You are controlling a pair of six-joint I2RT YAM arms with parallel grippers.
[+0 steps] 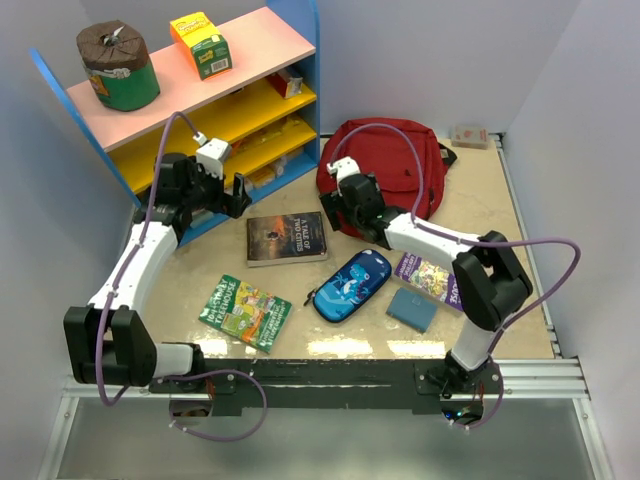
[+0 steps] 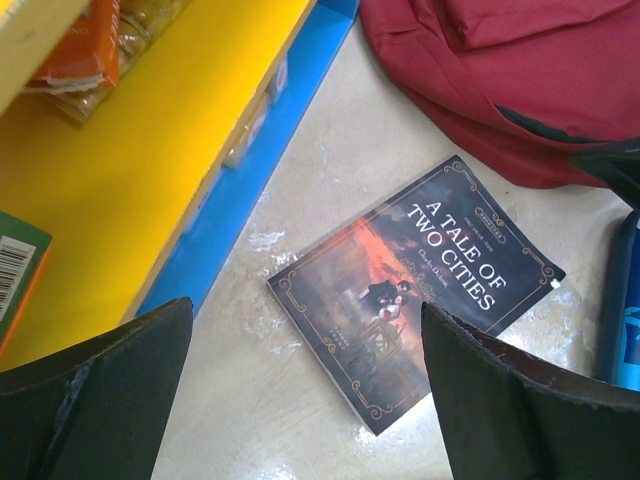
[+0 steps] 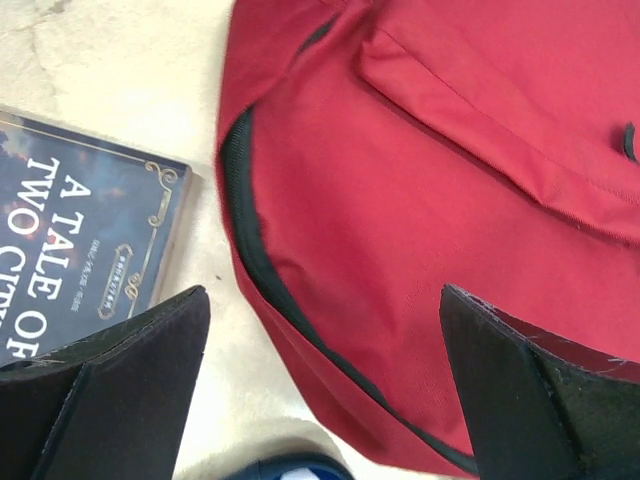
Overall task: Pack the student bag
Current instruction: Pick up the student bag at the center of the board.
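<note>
The student bag (image 1: 385,165), dark red with black zippers, lies at the back right of the table; its zipper line (image 3: 255,250) curves along the near edge. My right gripper (image 1: 338,212) hovers open over the bag's front-left edge (image 3: 450,200), nothing between its fingers (image 3: 322,295). A dark book, "A Tale of Two Cities" (image 1: 287,238), lies flat left of the bag. My left gripper (image 1: 240,197) hangs open above the table beside that book (image 2: 420,290), holding nothing (image 2: 305,310). A corner of the bag (image 2: 520,90) shows in the left wrist view.
A blue pencil case (image 1: 352,285), a green book (image 1: 245,312), a purple book (image 1: 428,278) and a small grey-blue notebook (image 1: 412,308) lie on the near table. A blue, yellow and pink shelf (image 1: 230,110) stands at the back left. A small box (image 1: 470,135) sits at the back right.
</note>
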